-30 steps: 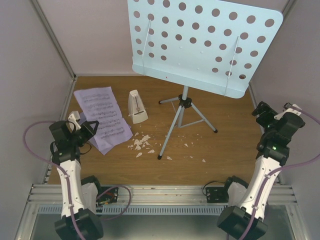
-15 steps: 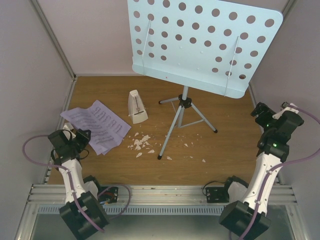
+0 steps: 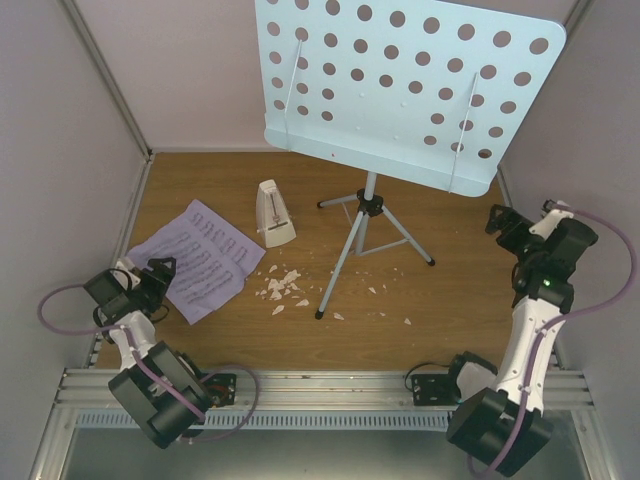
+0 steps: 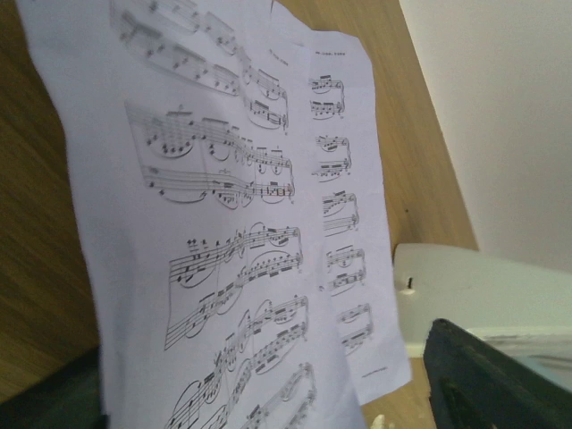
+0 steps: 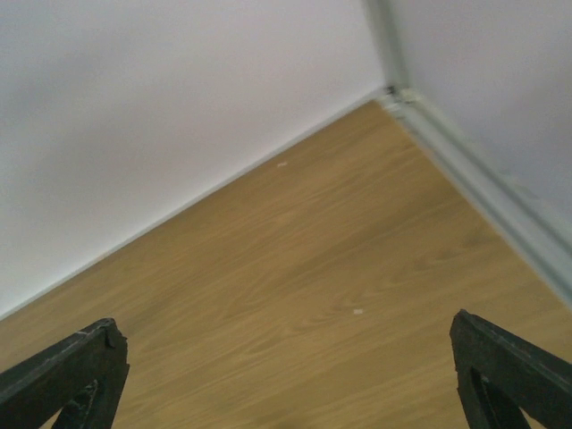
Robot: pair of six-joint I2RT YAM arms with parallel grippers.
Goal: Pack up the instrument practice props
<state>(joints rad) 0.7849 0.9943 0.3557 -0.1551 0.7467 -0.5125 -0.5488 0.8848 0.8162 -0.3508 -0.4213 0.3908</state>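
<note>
Nothing looks packed yet: stand [image 3: 400, 90] and metronome [image 3: 272, 212] are upright at centre, pages [image 3: 200, 260] lie flat below the left gripper's [image 3: 158, 280] spread jaws, and the right gripper [image 3: 505, 222] hovers spread and empty.

The pale blue music stand [image 3: 400, 165] stands upright on its tripod legs [image 3: 343, 265] at the middle back of the table [image 3: 450, 300], with its perforated desk tilted. The small white pyramid-shaped metronome [image 3: 273, 213] stands upright just left of the legs, not touching them. The sheet music [image 3: 195, 258], two overlapping white pages of printed notes, lies skewed and slightly curled at the near left.
</note>
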